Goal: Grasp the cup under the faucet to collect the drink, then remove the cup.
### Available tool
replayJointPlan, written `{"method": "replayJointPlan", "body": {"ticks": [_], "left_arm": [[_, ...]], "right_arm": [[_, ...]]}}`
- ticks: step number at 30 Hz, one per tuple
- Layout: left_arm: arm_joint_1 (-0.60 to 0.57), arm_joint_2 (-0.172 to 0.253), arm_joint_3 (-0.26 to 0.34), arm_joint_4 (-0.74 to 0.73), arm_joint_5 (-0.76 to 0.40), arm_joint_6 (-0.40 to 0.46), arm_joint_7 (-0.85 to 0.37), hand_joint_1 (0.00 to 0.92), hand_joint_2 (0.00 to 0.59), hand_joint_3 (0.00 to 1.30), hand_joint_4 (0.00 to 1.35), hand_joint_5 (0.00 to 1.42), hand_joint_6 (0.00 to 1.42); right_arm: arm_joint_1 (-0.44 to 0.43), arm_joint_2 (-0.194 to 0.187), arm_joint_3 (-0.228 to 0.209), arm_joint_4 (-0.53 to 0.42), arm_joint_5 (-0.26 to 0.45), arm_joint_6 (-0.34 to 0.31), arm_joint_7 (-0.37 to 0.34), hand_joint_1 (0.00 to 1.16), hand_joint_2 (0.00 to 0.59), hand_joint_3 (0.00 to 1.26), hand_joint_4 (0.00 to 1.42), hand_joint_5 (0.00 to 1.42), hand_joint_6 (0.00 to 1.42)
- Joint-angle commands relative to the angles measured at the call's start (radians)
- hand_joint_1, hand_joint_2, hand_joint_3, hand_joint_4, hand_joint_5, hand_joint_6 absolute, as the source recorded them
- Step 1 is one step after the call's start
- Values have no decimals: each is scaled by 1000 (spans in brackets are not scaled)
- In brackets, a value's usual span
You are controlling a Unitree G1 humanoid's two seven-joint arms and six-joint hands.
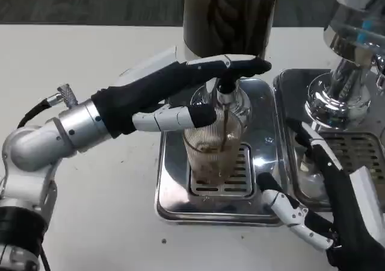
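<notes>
Fingers [180, 117] of your left hand [174, 90] are spread above the cup [213, 153] on the drip tray [174, 205] grate under the faucet [225, 90]; right hand [313, 211] spread open at tray's right edge; second tray [361, 144] crowds right; white table [90, 180] free leftward.

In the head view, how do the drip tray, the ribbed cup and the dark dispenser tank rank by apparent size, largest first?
1. Drip tray, the widest.
2. Dark dispenser tank, though the picture's top edge cuts it off, so its rank is unsure.
3. Ribbed cup, clearly the smallest, standing on the tray's grate.

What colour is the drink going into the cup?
Brown. The head view shows the drink streaming into the clear ribbed cup.
</notes>
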Motion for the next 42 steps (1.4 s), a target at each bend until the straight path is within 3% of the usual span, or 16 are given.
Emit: {"method": "replayJointPlan", "body": {"ticks": [1,17,26,42], "left_arm": [[24,7,-35,8,32,-25,-23,0,85,191,115,141,38],[23,14,-51,-3,29,-27,-8,0,85,200,122,141,38],[31,18,-50,-12,28,-25,-5,0,85,201,124,136,38],[50,33,-58,-54,18,-11,-5,0,85,201,126,131,39]], "right_arm": [[-21,-15,-16,-19,68,5,79,572,235,116,87,123,144],[-81,-47,-53,-22,156,73,274,677,213,0,0,19,101],[-117,-33,-68,59,196,69,297,663,214,2,0,9,82],[-184,-20,-51,140,206,63,312,635,221,25,12,25,92]]}}
